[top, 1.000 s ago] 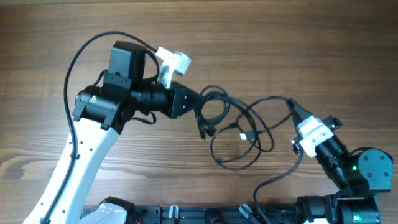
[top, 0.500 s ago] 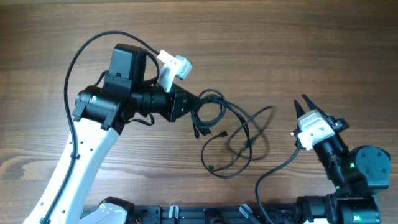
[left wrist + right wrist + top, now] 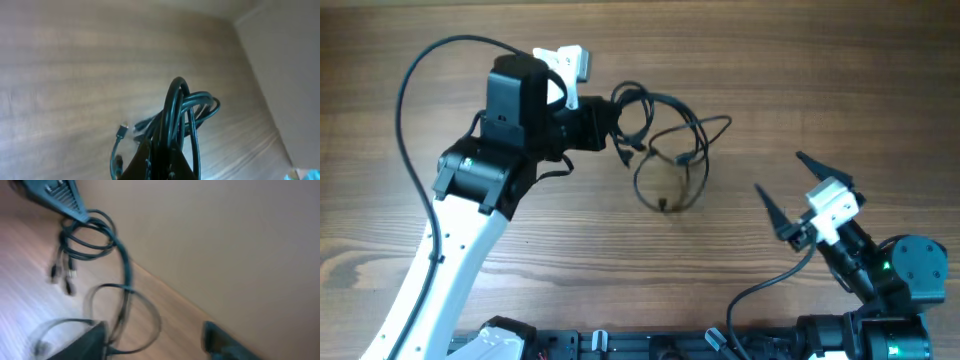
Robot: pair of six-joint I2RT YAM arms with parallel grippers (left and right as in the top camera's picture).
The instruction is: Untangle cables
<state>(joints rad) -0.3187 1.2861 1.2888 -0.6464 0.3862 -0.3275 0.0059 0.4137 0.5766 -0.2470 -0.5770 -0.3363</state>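
The cables [image 3: 632, 112] are a tangle of thin black cords with small plug ends, lifted at the table's upper middle. My left gripper [image 3: 612, 125] is shut on the bundle's left end, and loops hang down and to the right of it. In the left wrist view the cables [image 3: 176, 102] rise from between the closed fingers of the left gripper [image 3: 161, 150]. My right gripper [image 3: 780, 172] stands open at the lower right, apart from the cords, with nothing between its fingers. The right wrist view shows the right gripper [image 3: 155, 335] spread wide, with the cables [image 3: 123, 262] hanging beyond it.
The wooden table [image 3: 820, 60] spreads all round. A thicker black cable [image 3: 410, 110] arcs over the left arm to its white camera [image 3: 565, 65]. Another thick cable [image 3: 760, 290] curls near the right arm's base at the front edge.
My right gripper has let go of the cord end and opened wide. My left gripper has carried the tangle up and to the left, and the loops have bunched closer to it.
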